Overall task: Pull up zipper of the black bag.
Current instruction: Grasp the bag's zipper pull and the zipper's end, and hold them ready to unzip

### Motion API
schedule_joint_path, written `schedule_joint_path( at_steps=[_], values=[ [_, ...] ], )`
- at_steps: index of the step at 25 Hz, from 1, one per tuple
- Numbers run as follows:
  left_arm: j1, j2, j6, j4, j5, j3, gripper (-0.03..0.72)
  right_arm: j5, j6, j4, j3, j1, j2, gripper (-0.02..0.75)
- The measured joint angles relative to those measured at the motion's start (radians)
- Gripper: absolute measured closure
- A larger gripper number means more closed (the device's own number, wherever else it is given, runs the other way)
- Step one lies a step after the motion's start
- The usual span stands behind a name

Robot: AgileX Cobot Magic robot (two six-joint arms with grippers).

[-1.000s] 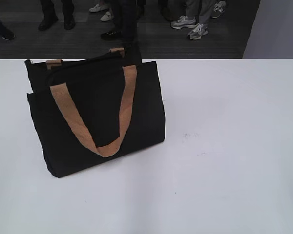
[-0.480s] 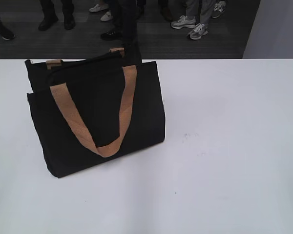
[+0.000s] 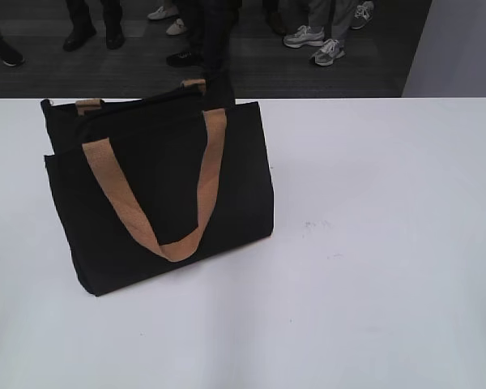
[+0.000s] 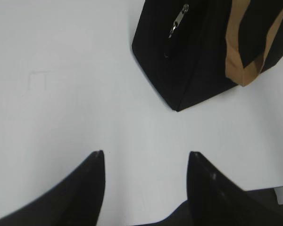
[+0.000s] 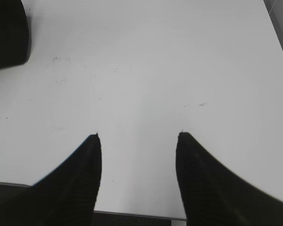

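The black bag (image 3: 158,194) stands upright on the left of the white table, a tan strap handle (image 3: 158,203) hanging down its front. In the left wrist view the bag's end (image 4: 188,52) shows at the top, with the zipper's silvery pull (image 4: 178,21) hanging on it. My left gripper (image 4: 145,153) is open and empty over bare table, well short of the bag. My right gripper (image 5: 137,134) is open and empty over bare table; a corner of the bag (image 5: 7,33) shows at the top left. Neither gripper shows in the exterior view.
The white table (image 3: 373,243) spreads right of and in front of the bag. Its near edge shows in the right wrist view (image 5: 132,214). Several people's legs and shoes (image 3: 316,40) stand on the dark floor beyond the far edge.
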Motion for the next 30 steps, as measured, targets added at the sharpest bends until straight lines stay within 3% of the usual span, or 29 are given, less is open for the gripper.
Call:
schedule_joint_path(
  at_steps=[10, 17, 20, 22, 25, 30],
  values=[
    [-0.005, 0.187, 0.019, 0.035, 0.015, -0.042, 0.289, 0.0, 0.0, 0.0, 0.0, 0.0, 0.0, 0.337],
    [-0.005, 0.446, 0.059, 0.073, -0.007, -0.107, 0.291, 0.001, 0.001, 0.0, 0.0, 0.0, 0.087, 0.337],
    [-0.005, 0.533, 0.157, 0.049, -0.117, -0.107, 0.291, 0.001, 0.001, 0.001, 0.0, 0.0, 0.124, 0.337],
    [-0.005, 0.557, 0.256, -0.021, -0.222, -0.107, 0.291, 0.001, 0.001, 0.001, 0.0, 0.0, 0.126, 0.337],
    [-0.005, 0.614, 0.487, -0.156, -0.346, -0.107, 0.291, 0.001, 0.001, 0.002, 0.0, 0.0, 0.126, 0.337],
    [-0.005, 0.762, 0.84, -0.404, -0.345, -0.107, 0.291, 0.001, 0.001, 0.003, 0.0, 0.0, 0.126, 0.337]
  ],
)
